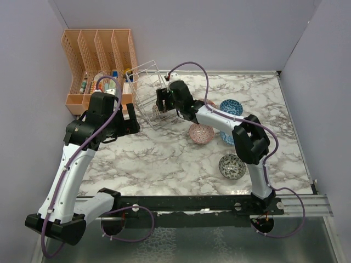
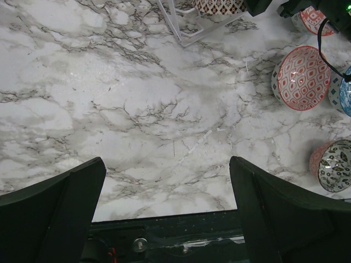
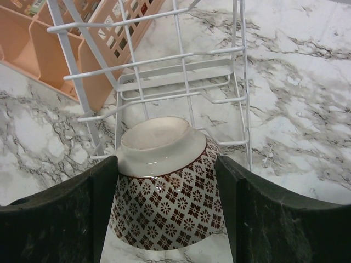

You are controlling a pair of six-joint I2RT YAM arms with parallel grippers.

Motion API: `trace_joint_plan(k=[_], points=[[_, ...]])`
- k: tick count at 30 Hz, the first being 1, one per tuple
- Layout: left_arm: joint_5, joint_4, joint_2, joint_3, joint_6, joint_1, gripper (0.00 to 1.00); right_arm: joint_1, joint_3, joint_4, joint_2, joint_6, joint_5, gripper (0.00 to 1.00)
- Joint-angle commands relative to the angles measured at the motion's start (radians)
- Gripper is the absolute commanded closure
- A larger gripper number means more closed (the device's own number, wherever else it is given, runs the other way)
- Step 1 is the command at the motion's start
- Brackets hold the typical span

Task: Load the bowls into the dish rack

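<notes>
1. Top external view: the right arm (image 1: 219,118) reaches across a white marble counter (image 1: 164,159) with grey veins to a white thin-wire rack (image 1: 145,87) at the back left. The rack stands just beside a peach slotted plastic organiser (image 1: 98,60).
2. The right fingers (image 1: 160,103) sit at the rack's near, open side. In the right wrist view they are closed on a brown bowl (image 3: 164,192), with one black finger against each side of it.
3. The brown bowl is tipped over. Its plain pale foot ring points up. Its wide mouth faces down, away from the camera, and its rim is in view just above the lower edge. Its foot-to-mouth axis runs roughly across the fingers. The glossy outside has a grid of small brown flower-like squares on white. Whether it rests on the wires cannot be told.
4. The left fingers (image 1: 133,118) hover spread wide over bare counter, holding nothing.
5. To the right of the rack, round bowls stand mouth up on the counter:
   - a pink bowl (image 1: 201,133) with a red lattice inside
   - a blue bowl (image 1: 231,107)
   - a grey-green bowl (image 1: 232,166) nearest the arm bases
6. A reddish bowl (image 1: 210,102) and a pale-blue bowl (image 1: 226,138) are mostly hidden by the right arm.
</notes>
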Motion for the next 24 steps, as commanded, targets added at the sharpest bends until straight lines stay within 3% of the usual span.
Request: trace_joint_plan(k=[1, 14, 19, 24], points=[[-0.019, 0.004, -0.006, 0.013, 0.003, -0.006, 0.01, -0.002, 0.06, -0.013, -0.013, 0.004, -0.033, 0.28], [-0.032, -0.008, -0.014, 0.016, -0.003, -0.006, 0.01, -0.044, 0.067, -0.088, -0.134, 0.097, -0.061, 0.24], [-0.122, -0.052, 0.0, 0.131, -0.004, -0.006, 0.01, -0.07, -0.009, -0.149, -0.228, 0.13, -0.083, 0.24], [-0.257, -0.101, 0.044, 0.299, 0.067, -0.007, 0.01, -0.119, -0.034, -0.315, -0.316, 0.17, -0.093, 0.24]])
